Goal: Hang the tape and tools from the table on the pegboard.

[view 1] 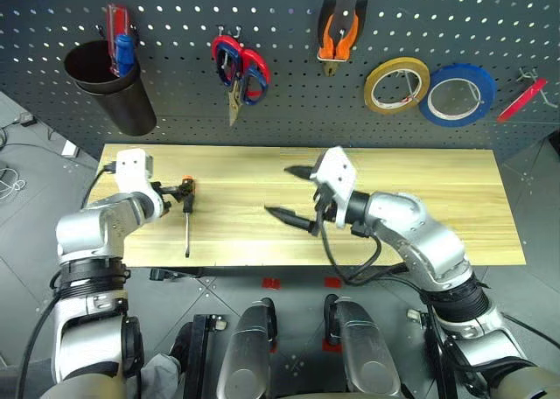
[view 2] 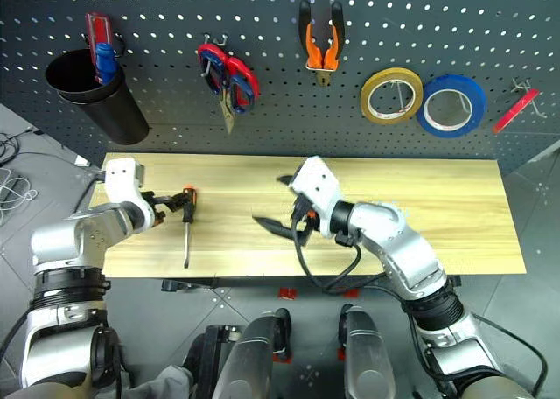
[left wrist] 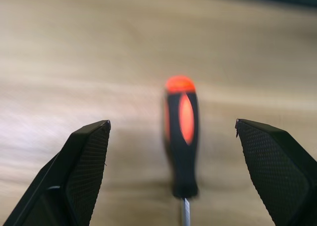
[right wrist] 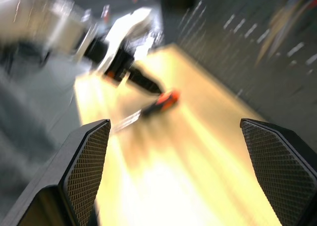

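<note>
Both tools stand wide and hold nothing; our left tool (view 1: 179,192) straddles the screwdriver (view 1: 187,213) at lower left on the bench (view 1: 437,206), pegboard (view 1: 289,110) above with the tape (view 1: 396,85).

Orange-and-black screwdriver (view 1: 187,208) on yellowish wood table (view 1: 420,215); dark grey, hole-dotted pegboard (view 1: 289,110).

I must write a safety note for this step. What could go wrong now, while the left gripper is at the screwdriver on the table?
1. The screwdriver lies flat on the table. The open left gripper straddles only the handle end, so the long shaft may swing or slip when lifted.
2. Closing low could scrape the fingers on the wood.
3. The open right gripper hovers mid-table; the arms might cross.
</note>
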{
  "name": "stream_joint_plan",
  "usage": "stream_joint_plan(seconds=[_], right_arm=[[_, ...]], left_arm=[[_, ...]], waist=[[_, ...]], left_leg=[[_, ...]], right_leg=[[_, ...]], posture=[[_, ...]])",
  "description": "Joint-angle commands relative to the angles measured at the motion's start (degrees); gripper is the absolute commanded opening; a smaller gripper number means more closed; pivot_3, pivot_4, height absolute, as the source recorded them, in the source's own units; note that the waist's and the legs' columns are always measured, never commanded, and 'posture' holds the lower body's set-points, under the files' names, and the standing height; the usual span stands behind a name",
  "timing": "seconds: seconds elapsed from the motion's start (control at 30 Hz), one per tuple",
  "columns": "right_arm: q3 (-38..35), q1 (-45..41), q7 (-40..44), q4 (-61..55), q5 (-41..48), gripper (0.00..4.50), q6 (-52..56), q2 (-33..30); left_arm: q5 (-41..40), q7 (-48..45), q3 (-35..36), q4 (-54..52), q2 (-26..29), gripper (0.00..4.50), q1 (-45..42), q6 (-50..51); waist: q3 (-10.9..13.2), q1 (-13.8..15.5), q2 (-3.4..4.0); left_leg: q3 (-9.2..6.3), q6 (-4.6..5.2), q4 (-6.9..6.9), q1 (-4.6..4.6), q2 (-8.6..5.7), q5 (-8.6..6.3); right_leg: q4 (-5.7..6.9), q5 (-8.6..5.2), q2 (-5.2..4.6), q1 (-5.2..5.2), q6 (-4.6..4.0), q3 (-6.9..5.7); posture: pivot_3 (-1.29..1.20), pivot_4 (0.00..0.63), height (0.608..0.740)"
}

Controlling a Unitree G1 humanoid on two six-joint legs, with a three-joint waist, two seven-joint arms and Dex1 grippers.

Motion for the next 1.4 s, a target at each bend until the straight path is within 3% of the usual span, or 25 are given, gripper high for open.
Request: stream_joint_plan(seconds=[0.03,0.33,0.77,0.87,1.2,1.4], right_arm=[[2.26,0.43,0.83,-0.62,-2.46,4.50,-1.61,0.22],[1.92,1.73,1.65,-2.43,-2.65,4.50,0.04,0.22],[2.97,2.47,2.00,-2.73,-4.94,4.50,2.11,-0.48],[2.29,2.47,1.77,-2.64,-5.03,4.50,2.36,-0.52],[0.22,1.68,1.19,-2.09,-4.78,4.50,1.96,-0.27],[-5.34,-0.09,2.22,-5.76,1.89,4.50,1.19,3.40]], left_arm=[[1.29,-0.05,-1.27,3.94,-0.99,4.26,-2.82,-2.18],[5.67,3.99,-2.34,15.74,-1.71,4.26,-8.33,-2.96],[5.01,3.01,-2.45,16.35,-3.09,4.26,-8.14,-0.60],[4.88,3.03,-2.30,16.17,-3.44,3.73,-8.06,-0.21],[4.78,3.88,-1.08,12.31,-3.78,0.83,-6.27,1.42],[3.92,8.49,3.12,-9.52,-7.05,0.74,1.24,-5.34]], waist=[[0.00,0.00,-0.01],[0.00,-0.13,-0.01],[0.00,-0.07,-0.01],[0.00,-0.08,-0.01],[0.00,-0.10,-0.01],[0.02,-0.18,-0.05]], left_leg=[[0.01,0.00,0.12,-0.04,0.01,-0.01],[0.01,0.00,0.33,-0.06,0.03,-0.01],[0.03,0.00,0.39,-0.06,0.01,-0.01],[0.02,0.00,0.42,-0.05,0.01,-0.01],[0.02,0.00,0.42,-0.05,0.01,-0.01],[0.02,-0.01,0.41,-0.06,0.05,-0.01]], right_leg=[[0.15,0.00,-0.01,-0.04,0.00,-0.08],[0.37,-0.01,-0.09,-0.11,0.00,-0.09],[0.40,-0.01,-0.12,-0.10,0.00,-0.08],[0.42,-0.01,-0.13,-0.10,0.00,-0.08],[0.42,-0.01,-0.15,-0.10,0.00,-0.08],[0.37,0.00,-0.22,-0.12,-0.01,-0.06]], posture=[[-0.06,0.363,0.740],[-0.07,0.368,0.740],[-0.08,0.373,0.740],[-0.08,0.373,0.740],[-0.08,0.374,0.740],[-0.09,0.368,0.740]])
